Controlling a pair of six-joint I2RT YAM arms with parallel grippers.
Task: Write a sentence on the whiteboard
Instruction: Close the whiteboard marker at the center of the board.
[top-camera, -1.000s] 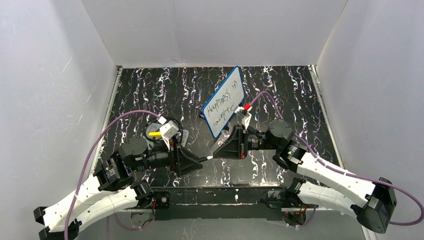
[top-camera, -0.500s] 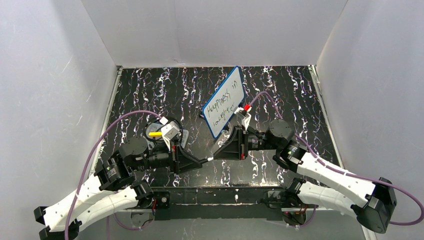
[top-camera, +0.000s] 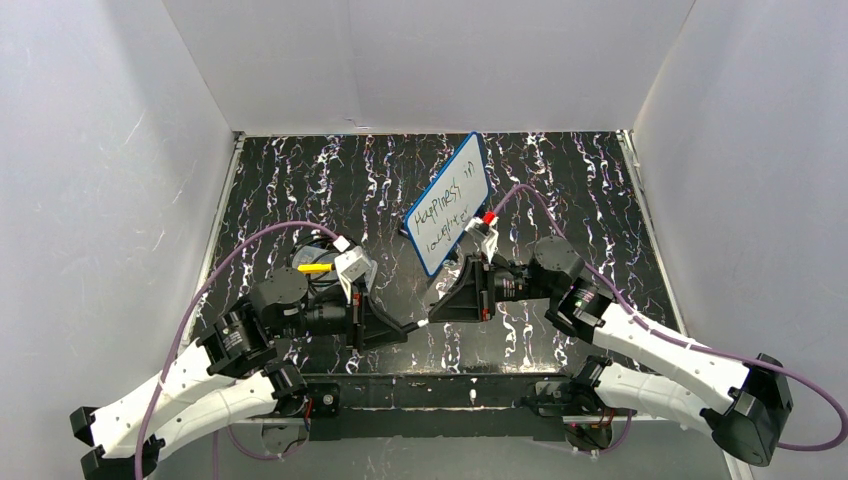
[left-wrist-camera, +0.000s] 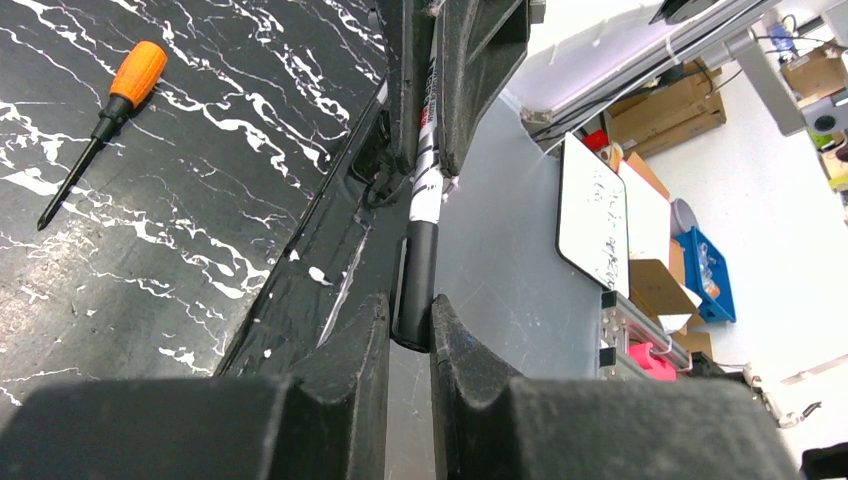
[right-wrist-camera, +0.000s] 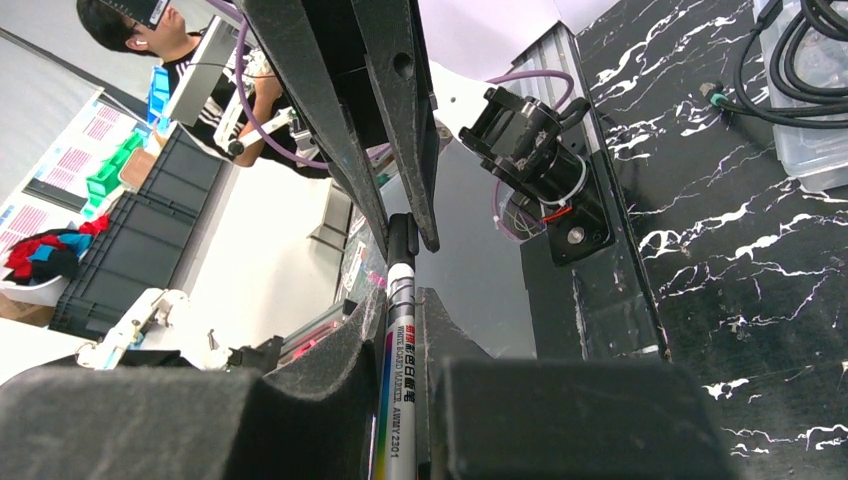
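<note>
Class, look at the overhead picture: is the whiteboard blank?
No, the whiteboard carries the sentence, two lines of black handwriting.

Black white-veined table (top-camera: 300, 180), whiteboard (top-camera: 449, 203) lying askew near its middle, orange-handled screwdriver (left-wrist-camera: 110, 100), clear tray (right-wrist-camera: 812, 150) of black cable (right-wrist-camera: 790, 60)

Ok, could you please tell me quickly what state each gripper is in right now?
Left gripper: closed on the black cap of the marker.
Right gripper: closed on the same marker's barrel.
</note>
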